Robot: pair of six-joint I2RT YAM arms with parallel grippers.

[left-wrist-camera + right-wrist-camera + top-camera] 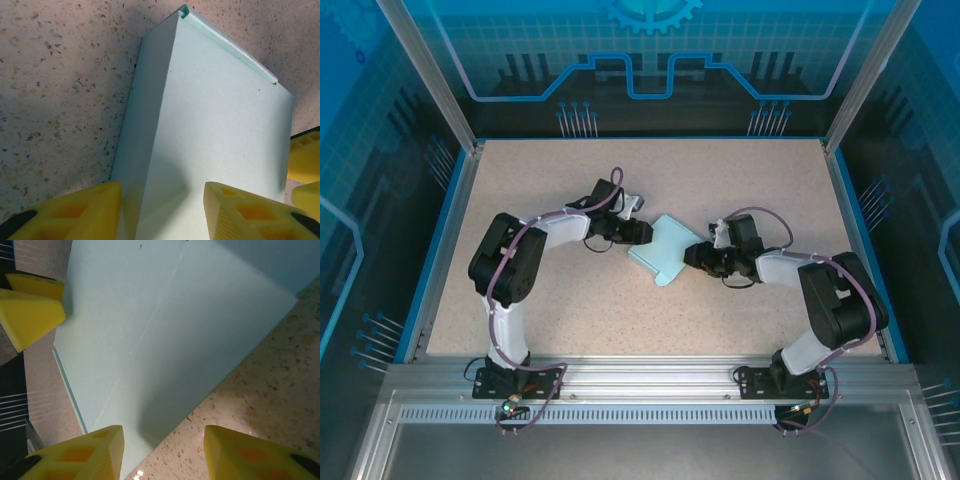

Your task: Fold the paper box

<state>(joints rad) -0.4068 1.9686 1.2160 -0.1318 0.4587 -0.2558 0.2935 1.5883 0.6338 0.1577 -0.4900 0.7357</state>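
Observation:
The paper box [665, 250] is a light blue-teal flat rectangular box lying on the speckled table [740, 180], mid-table between the two arms. My left gripper [642, 235] sits at its left end. In the left wrist view the box [215, 110] runs away from the yellow fingers [75, 215], which stand apart astride its near left edge, open [162, 200]. My right gripper [692, 255] is at the box's right end. In the right wrist view its jaws are open [162, 445], one finger [80, 455] over the box [165, 325], the other over the table.
A blue rim [445, 240] and metal posts [425, 70] frame the table. The aluminium rail [640, 385] with both arm bases runs along the near edge. The right gripper's yellow fingertips [305, 160] show at the box's right side in the left wrist view.

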